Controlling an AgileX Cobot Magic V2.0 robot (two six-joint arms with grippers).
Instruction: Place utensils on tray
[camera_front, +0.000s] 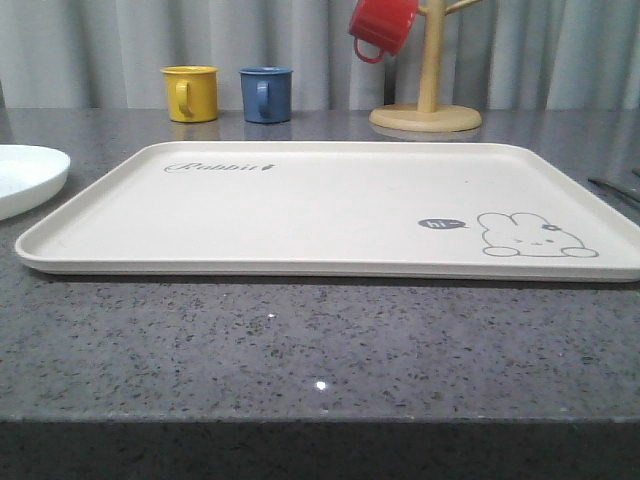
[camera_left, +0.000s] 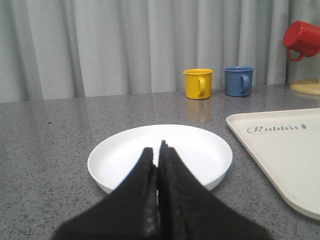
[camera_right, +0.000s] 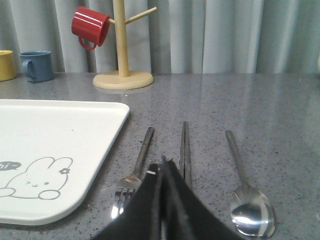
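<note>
The cream tray (camera_front: 300, 200) with "Rabbit" script and a bunny drawing lies bare in the middle of the grey table. A round white plate (camera_left: 120, 155) sits on the table to its left, its edge also seen as the plate (camera_front: 25, 175). My left gripper (camera_left: 157, 150) is shut and empty, hovering over the plate's near side. To the right of the tray (camera_right: 50, 135) lie a silver fork (camera_right: 135, 170), a long flat silver piece (camera_right: 184, 150) and a spoon (camera_right: 247, 200), side by side. My right gripper (camera_right: 161, 165) is shut and empty, above them between fork and flat piece.
A yellow mug (camera_front: 190, 93) and a blue mug (camera_front: 265, 94) stand behind the tray. A wooden mug tree (camera_front: 428, 100) with a red mug (camera_front: 380, 28) hanging on it stands at the back right. A grey curtain closes off the back.
</note>
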